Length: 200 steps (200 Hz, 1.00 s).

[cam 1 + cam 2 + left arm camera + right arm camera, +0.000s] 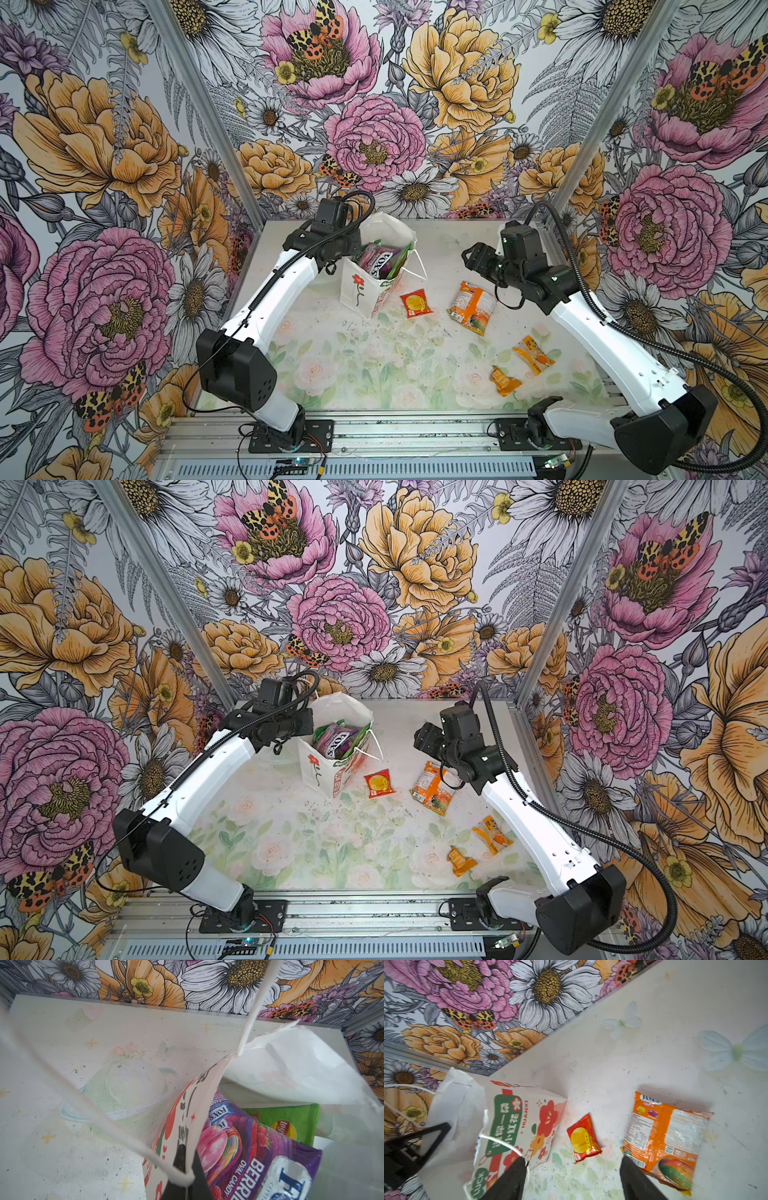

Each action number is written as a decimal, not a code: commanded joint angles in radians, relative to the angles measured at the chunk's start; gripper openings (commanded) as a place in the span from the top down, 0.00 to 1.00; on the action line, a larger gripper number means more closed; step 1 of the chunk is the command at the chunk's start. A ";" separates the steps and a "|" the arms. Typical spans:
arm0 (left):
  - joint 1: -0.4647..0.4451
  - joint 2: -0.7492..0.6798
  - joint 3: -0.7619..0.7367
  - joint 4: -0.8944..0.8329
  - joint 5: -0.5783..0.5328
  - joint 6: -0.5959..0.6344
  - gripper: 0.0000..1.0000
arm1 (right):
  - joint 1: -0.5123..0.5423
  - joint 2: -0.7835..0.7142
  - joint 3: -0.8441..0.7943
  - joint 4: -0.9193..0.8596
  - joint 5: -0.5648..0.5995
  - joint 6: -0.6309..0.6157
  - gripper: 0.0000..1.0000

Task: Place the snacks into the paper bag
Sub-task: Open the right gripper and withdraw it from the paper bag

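The white paper bag point(358, 293) with red flowers stands upright at the back left, mouth open. Inside it lie a purple FOX'S packet point(249, 1147) and a bright green packet point(291, 1118). My left gripper point(187, 1169) is shut on the bag's left wall point(199, 1105), beside the cord handle point(116, 1126). On the table right of the bag lie a small red sachet point(415, 303), an orange packet point(473, 307) and two small orange wrappers point(533, 355) point(504, 380). My right gripper point(574, 1160) hovers open to the right of the sachet point(583, 1138), holding nothing.
Flowered walls point(124, 166) close in the table on the left, back and right. An aluminium rail point(395, 432) with both arm bases runs along the front edge. The right arm's white link point(615, 345) passes just right of the small wrappers.
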 commanded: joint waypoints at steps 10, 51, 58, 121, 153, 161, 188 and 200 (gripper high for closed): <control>0.000 -0.047 0.010 0.078 -0.023 0.010 1.00 | -0.013 -0.018 -0.105 -0.012 0.057 -0.034 0.26; -0.001 -0.045 0.010 0.078 -0.022 0.010 1.00 | -0.024 0.108 -0.129 -0.011 0.082 -0.093 0.25; -0.001 -0.043 0.010 0.078 -0.022 0.010 1.00 | -0.024 0.140 -0.116 -0.012 0.080 -0.105 0.25; -0.003 -0.043 0.010 0.078 -0.026 0.013 1.00 | -0.048 0.375 0.031 -0.012 0.153 -0.251 0.22; -0.001 -0.045 0.008 0.078 -0.026 0.013 1.00 | -0.139 0.445 0.039 -0.012 0.158 -0.285 0.20; -0.003 -0.041 0.007 0.078 -0.032 0.012 1.00 | -0.165 0.465 0.042 -0.011 0.123 -0.286 0.20; -0.003 -0.029 0.009 0.076 -0.028 0.013 1.00 | -0.211 0.534 0.052 -0.012 0.046 -0.297 0.19; -0.004 -0.032 0.010 0.076 -0.025 0.011 1.00 | -0.218 0.556 0.044 -0.011 0.037 -0.297 0.19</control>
